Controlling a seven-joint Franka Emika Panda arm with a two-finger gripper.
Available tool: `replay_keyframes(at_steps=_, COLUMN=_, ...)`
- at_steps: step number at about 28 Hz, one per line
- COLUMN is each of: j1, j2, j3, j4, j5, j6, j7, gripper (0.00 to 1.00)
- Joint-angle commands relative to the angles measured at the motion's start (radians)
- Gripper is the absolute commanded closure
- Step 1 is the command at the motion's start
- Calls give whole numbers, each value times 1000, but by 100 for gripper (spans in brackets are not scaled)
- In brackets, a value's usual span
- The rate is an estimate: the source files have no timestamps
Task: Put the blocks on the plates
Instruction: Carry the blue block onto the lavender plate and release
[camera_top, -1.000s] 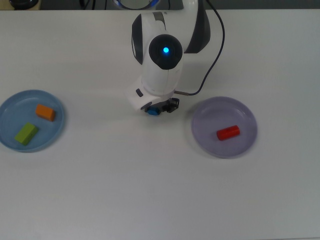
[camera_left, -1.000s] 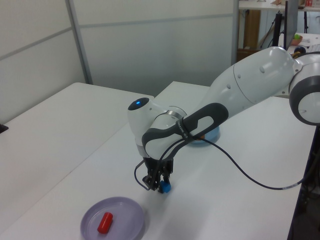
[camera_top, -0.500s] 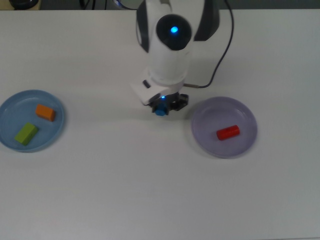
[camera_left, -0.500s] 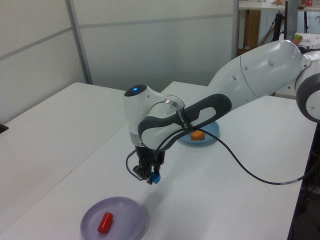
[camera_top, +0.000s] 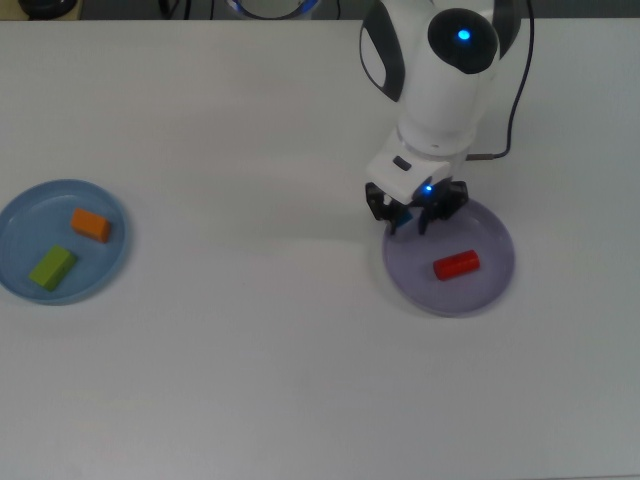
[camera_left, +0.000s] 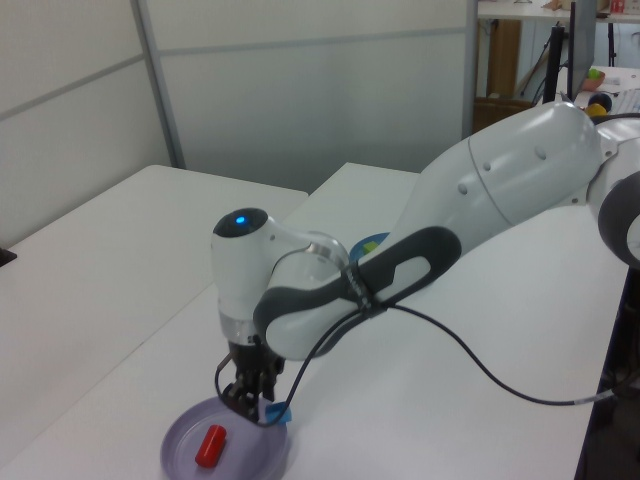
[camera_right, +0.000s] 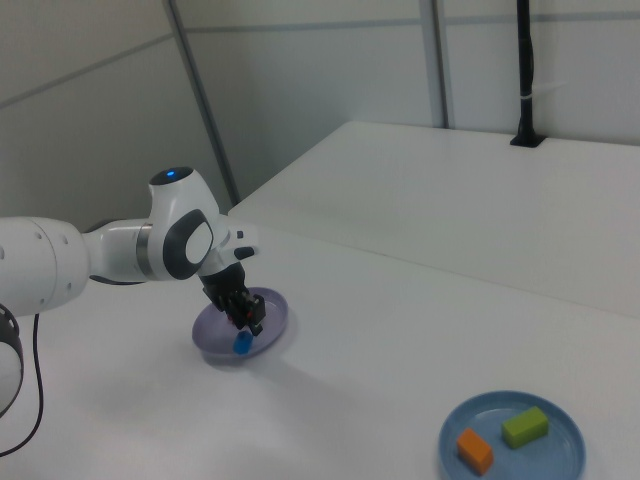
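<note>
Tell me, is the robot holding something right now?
It looks like not: the blue block sits below the open fingers, at the purple plate's edge.

Glossy white arm (camera_left: 510, 170) shells, dark grey joint bands. Blue indicator light (camera_top: 463, 36) lit on rounded wrist housing. Black cable (camera_left: 470, 372) looped alongside. Black two-finger gripper (camera_top: 414, 212).

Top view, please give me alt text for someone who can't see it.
A white robot arm's gripper hangs over the edge of a lavender plate holding a red block. On the top view's left, a blue plate holds an orange block and a green block.
</note>
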Motion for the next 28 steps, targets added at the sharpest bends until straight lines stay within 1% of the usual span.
replay_keyframes(at_steps=1, j1=15, j2=40, j3=-8, j4=18, j5=-7, j6=104, j7=-14, gripper=46)
replay_keyframes(at_steps=4, j1=32, j2=39, j3=-10, j4=18, j5=-12, j6=118, j7=-12, gripper=43)
replay_keyframes(at_steps=7, j1=32, j2=39, j3=-10, j4=18, j5=-7, j6=118, j7=-12, gripper=30)
replay_keyframes(at_steps=8, j1=32, j2=36, j3=-11, j4=19, j5=2, j6=120, j7=-9, gripper=19)
replay_keyframes(at_steps=9, j1=32, j2=33, j3=-11, j4=19, j5=4, j6=120, j7=-6, gripper=13)
replay_keyframes(at_steps=12, j1=29, j2=22, j3=-13, j4=19, j5=5, j6=118, j7=-2, gripper=7)
replay_keyframes(at_steps=14, j1=29, j2=2, j3=-17, j4=19, j5=4, j6=115, j7=-2, gripper=0)
replay_keyframes(at_steps=18, j1=20, j2=-33, j3=-25, j4=18, j5=4, j6=95, j7=-6, gripper=0)
replay_keyframes(at_steps=23, j1=-34, j2=-96, j3=-25, j4=18, j5=4, j6=-19, j7=-12, gripper=0)
replay_keyframes(at_steps=24, j1=-54, j2=-119, j3=-25, j4=18, j5=4, j6=-61, j7=-14, gripper=0)
replay_keyframes(at_steps=28, j1=-97, j2=-174, j3=-25, j4=18, j5=4, j6=-171, j7=-38, gripper=0)
